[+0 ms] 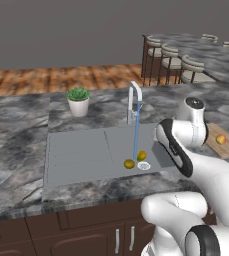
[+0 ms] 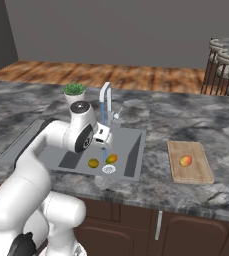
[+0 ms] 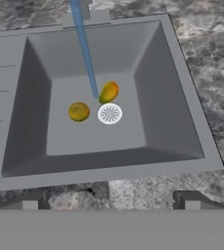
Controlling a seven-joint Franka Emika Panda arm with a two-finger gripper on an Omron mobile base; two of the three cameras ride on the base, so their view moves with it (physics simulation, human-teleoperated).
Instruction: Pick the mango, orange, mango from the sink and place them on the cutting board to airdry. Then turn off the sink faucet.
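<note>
A: Where are the fruits?

B: An orange and a mango lie in the sink (image 3: 172, 97) basin: an olive-yellow orange (image 3: 78, 112) left of the white drain, and a green-and-orange mango (image 3: 108, 92) just above it. The other mango (image 2: 185, 160) lies on the cutting board (image 2: 198, 175).

A: And the sink faucet (image 1: 134, 100)?

B: It stands upright, and a blue water stream falls into the basin.

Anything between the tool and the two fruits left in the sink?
Nothing solid. The open tool hangs above the sink, looking down at the olive-yellow orange and green-and-orange mango beside the drain. The running water stream lands right next to the green-and-orange one.
</note>
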